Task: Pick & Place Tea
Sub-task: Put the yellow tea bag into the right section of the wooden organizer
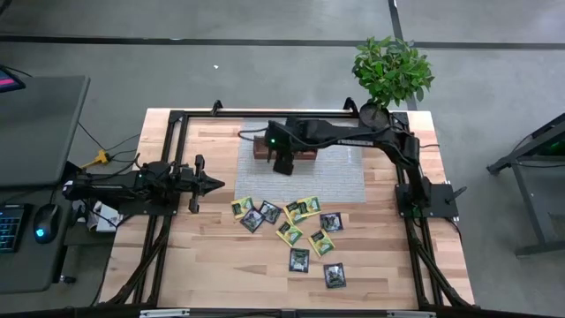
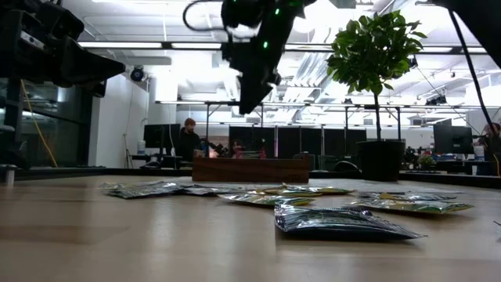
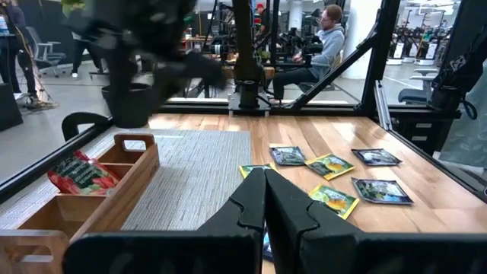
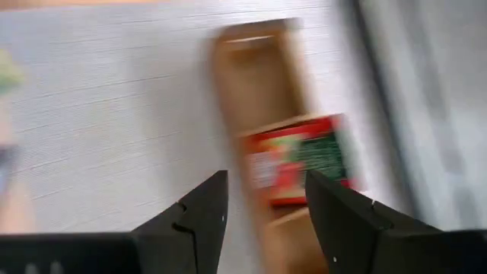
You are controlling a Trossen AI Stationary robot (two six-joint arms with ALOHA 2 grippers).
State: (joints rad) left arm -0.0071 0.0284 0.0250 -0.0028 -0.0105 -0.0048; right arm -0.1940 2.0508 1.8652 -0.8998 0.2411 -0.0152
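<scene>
Wooden butcher-block table (image 1: 203, 265) inside a black frame, grey woven mat (image 1: 335, 181) at its middle, potted plant (image 1: 392, 69) at the far right corner; open lab room behind, person seated at a desk (image 3: 327, 38).

Right gripper (image 4: 262, 202) hangs above the wooden tray (image 1: 261, 147) at the mat's far edge, fingers spread, nothing between them. Red tea packet (image 4: 300, 160) lies in a tray compartment right under it; left wrist view shows red packets (image 3: 80, 175) in one compartment, the neighbouring compartment looks bare. Looks like a drop just made or a retreat from the tray.

Left gripper (image 3: 265, 199) waits at the table's left side, fingers pressed together, pointing level across the table.

Remaining tea packets (image 1: 291, 231), yellow-green and dark ones, lie scattered on bare wood on the near side of the mat, some overlapping at the left end of the pile.

Doing it well: lift straight up clear of the tray walls before swinging, then go for a lone packet such as the dark one (image 1: 335, 276) nearest the front, not the overlapped ones. Packets are flat, so fingers must come down almost to the wood and pinch an edge.

Room: mat between tray and pile is open; the frame rails and the left arm bound the sides.
</scene>
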